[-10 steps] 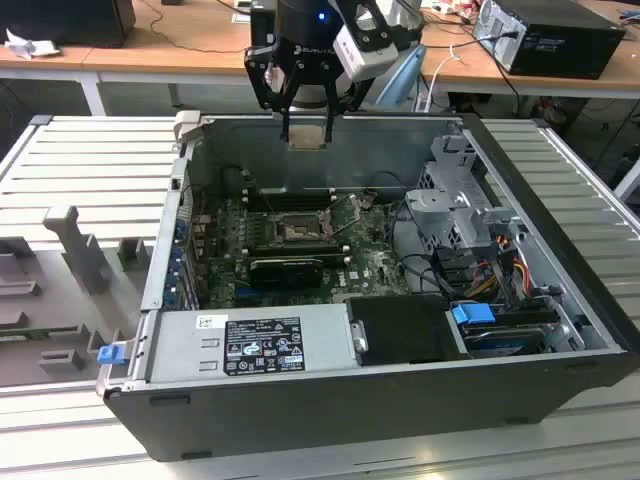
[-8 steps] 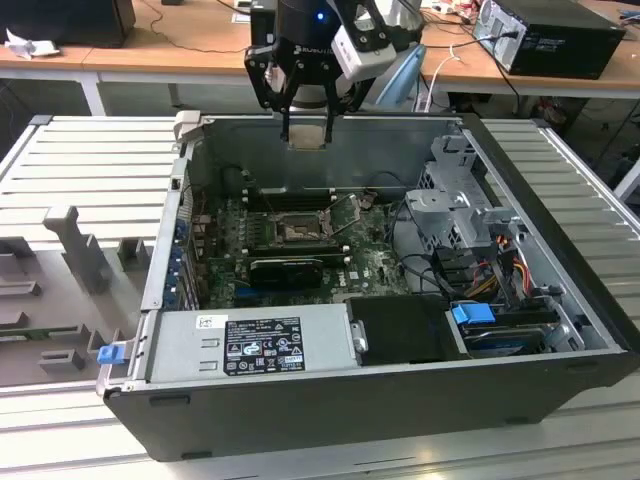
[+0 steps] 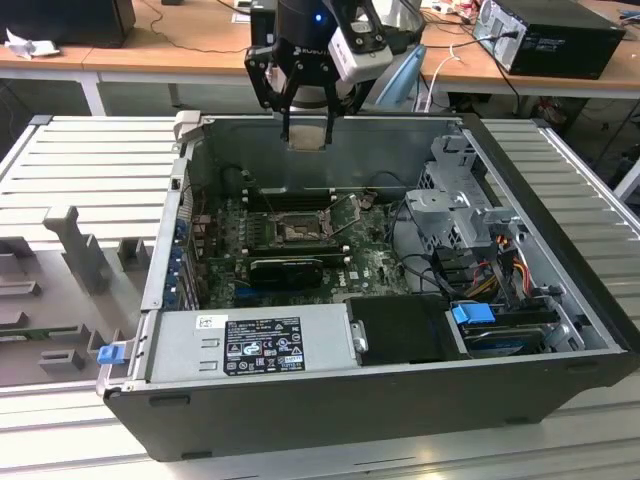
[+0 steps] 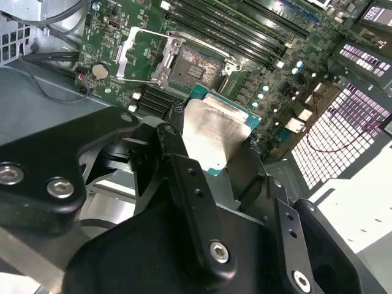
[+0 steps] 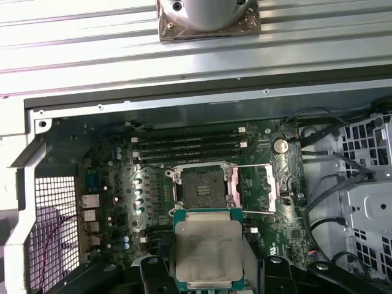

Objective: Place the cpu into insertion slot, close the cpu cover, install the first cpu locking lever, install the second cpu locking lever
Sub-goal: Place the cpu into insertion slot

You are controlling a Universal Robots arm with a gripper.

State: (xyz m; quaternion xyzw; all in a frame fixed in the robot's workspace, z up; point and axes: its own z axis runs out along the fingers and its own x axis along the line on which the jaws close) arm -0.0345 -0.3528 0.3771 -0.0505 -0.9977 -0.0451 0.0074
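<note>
1. My gripper [image 3: 305,125] is clenched on the cpu [image 3: 306,137]. I grip it by two opposite edges, so the chip stays flat and its underside is free to meet the socket.
2. The cpu hangs in the air over the insertion slot in the open computer case [image 3: 330,400], well above the motherboard [image 3: 375,265]. It touches nothing but my fingers [image 4: 173,142].
3. The insertion slot [image 5: 201,184] sits near the middle of the motherboard with its dark centre bare and no chip in it. The cpu cover [image 5: 254,188] is swung open and lies flat just beside the slot, which is why the socket is reachable from above.
4. The exterior view gives the height: there is a clear gap between the chip and the board, and the case stands on the ribbed table [image 3: 90,160].
5. Both wrist views show the pale lid of the cpu [image 4: 217,131] and the green rim along its edges. They also show the open cover frame [image 4: 142,55] with its window, which the exterior view can't resolve.
6. In the first wrist view the cpu [image 5: 208,251] reads as close to in line with the slot, though that's my judgement.
</note>
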